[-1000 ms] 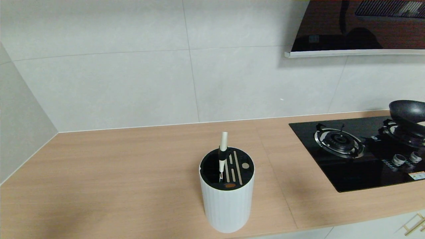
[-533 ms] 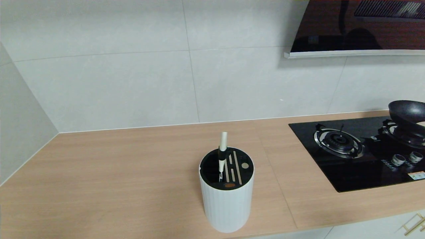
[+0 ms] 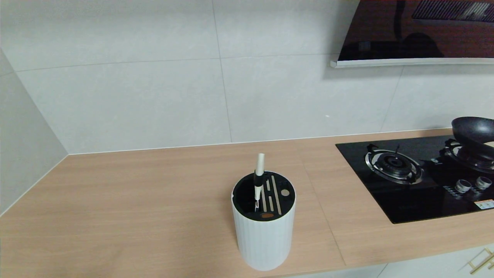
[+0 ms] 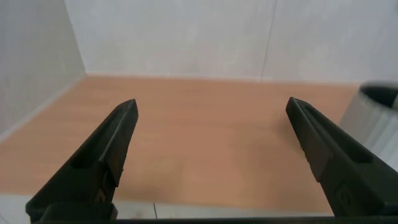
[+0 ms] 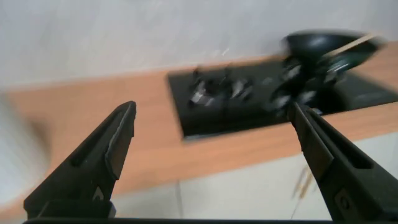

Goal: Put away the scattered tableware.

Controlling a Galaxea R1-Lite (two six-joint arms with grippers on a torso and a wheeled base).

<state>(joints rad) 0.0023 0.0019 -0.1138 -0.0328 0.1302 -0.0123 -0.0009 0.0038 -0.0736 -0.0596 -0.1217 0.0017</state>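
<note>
- holder (image 3: 263,235): white ribbed cyl. w/ black top. I'm seeing it standing upright on the counter (image 3: 135,200), near the front edge. Its top is showing an open well on the left part, narrow slots right of that, a small round hole past the slots and an orange spot at the near rim.
- utensil (image 3: 259,170): white handle, black collar, thin metal below. I'm seeing it standing in the holder where the well meets the slots, w/ the handle sticking up past the rim and leaning slightly. The working end is sitting inside the holder, so I can't tell what type it is.
- hob (image 3: 417,181): black glass w/ two burners and knobs at the front. It's sitting in the counter to the right of the holder, well apart.
- pan (image 3: 472,133): dark, resting on the right burner.
- hood (image 3: 417,34): hanging on the tiled wall above the hob.
- L gripper (image 4: 211,106): I'm reading the fingers as spread wide w/ nothing btwn them. It's pointing across bare counter toward the wall corner, w/ the holder off to one side, apart from the nearer finger.
- R gripper (image 5: 211,107): fingers also spread wide, gripping nothing. It's hanging by the counter's front edge, facing the hob and pan, and that view is blurring.
</note>
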